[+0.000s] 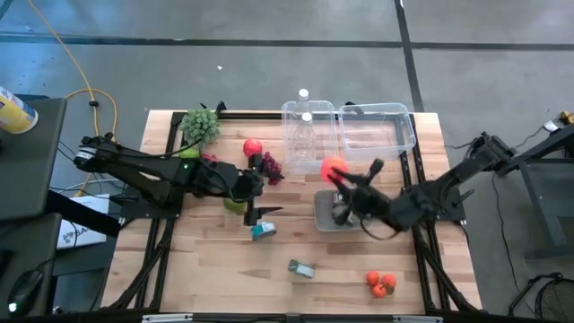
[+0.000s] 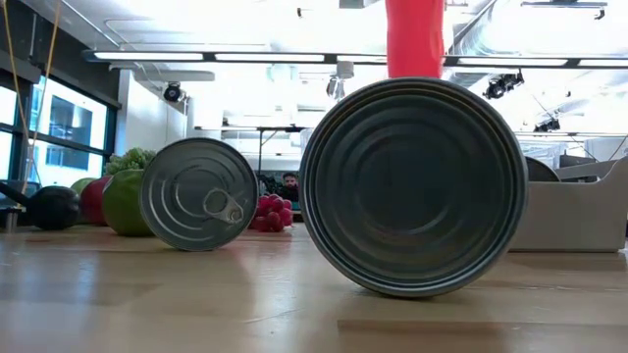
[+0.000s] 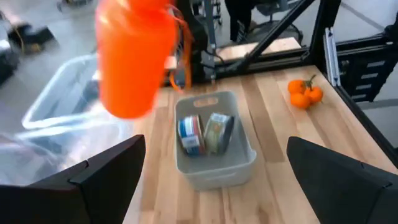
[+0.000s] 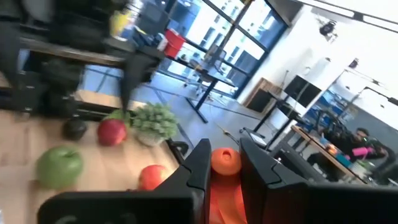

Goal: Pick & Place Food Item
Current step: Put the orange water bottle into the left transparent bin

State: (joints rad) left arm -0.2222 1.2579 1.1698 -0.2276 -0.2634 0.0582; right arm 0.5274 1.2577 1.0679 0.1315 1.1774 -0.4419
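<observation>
Holding the orange carrot (image 4: 225,163) clamped in my right gripper (image 4: 225,177), I should centre it over the grey bin (image 3: 214,158) before release.

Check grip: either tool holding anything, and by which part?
Right tool pinches the orange carrot near one end. Left tool is open and empty.

The wooden table (image 1: 206,269) carries two clear bins (image 1: 350,130), a grey tray (image 1: 325,213), two loose cans (image 1: 302,268), oranges (image 1: 381,283), grapes (image 1: 270,165), apples (image 1: 253,146) and greens (image 1: 201,124).
</observation>
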